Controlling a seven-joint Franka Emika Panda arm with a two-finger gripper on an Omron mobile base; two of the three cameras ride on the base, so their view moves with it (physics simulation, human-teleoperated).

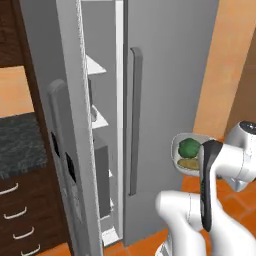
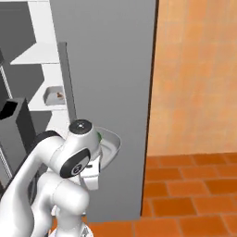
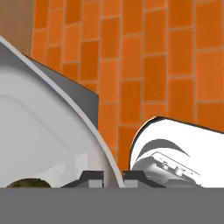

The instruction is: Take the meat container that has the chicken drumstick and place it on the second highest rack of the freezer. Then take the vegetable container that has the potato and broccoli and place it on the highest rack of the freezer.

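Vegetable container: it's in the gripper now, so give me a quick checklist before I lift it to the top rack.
1. Grip: gripper shut on the vegetable container rim: ok.
2. Contents: broccoli and potato both aboard: ok.
3. Freezer door open, shelves showing: ok.
4. Meat container already on a rack: ok.
5. Highest rack free of obstructions: cannot tell, partly hidden.
6. Container level: cannot tell.

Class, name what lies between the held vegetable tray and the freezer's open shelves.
The shut grey door with its long handle, in the left base view, stands between tray and shelves.
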